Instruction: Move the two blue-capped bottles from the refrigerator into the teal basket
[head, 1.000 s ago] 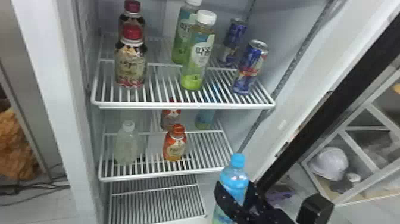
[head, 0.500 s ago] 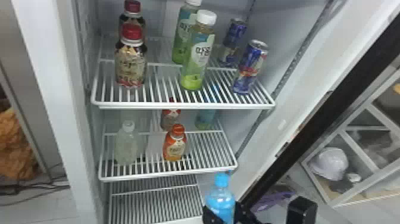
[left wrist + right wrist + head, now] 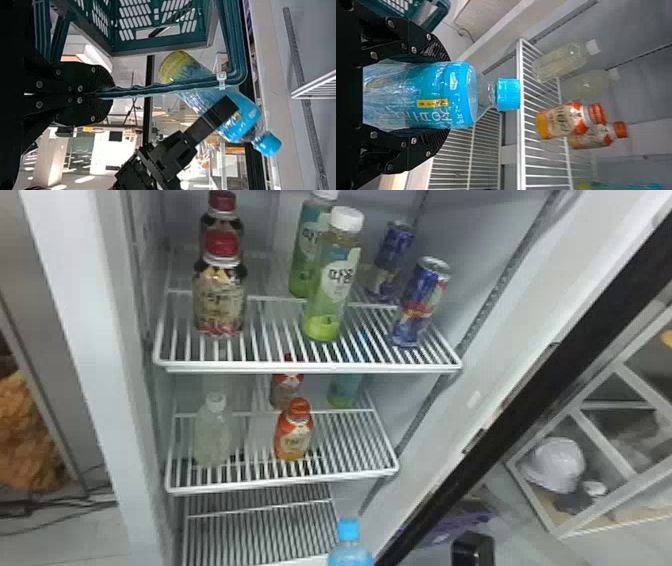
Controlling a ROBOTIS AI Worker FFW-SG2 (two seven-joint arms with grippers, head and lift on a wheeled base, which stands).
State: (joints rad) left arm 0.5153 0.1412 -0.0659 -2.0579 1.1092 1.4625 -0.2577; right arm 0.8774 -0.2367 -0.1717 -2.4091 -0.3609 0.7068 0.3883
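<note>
Down and left slides the blue-capped bottle (image 3: pixel 350 552), below the middle shelf's (image 3: pixel 280 484) front-right corner, right gripper (image 3: pixel 472 547) clasping it (left gripper (image 3: pixel 106 94) pinches the teal basket's handle (image 3: pixel 235 43)).

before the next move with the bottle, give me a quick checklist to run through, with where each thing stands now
1. Right claw grips the clear plastic bottle with the blue cap and blue label: ok, one finger on each side.
2. That bottle is cap up: ok, by the head view.
3. Left claw holds the teal plastic basket's handle: ok, shut on it.
4. Held bottle is in the teal plastic basket: not ok, it is outside.
5. Clearance between held bottle and handle: cannot tell; they overlap in the left wrist view.
6. Second blue-capped bottle is in the basket: not ok, it stands at the back of the white wire middle shelf.
</note>
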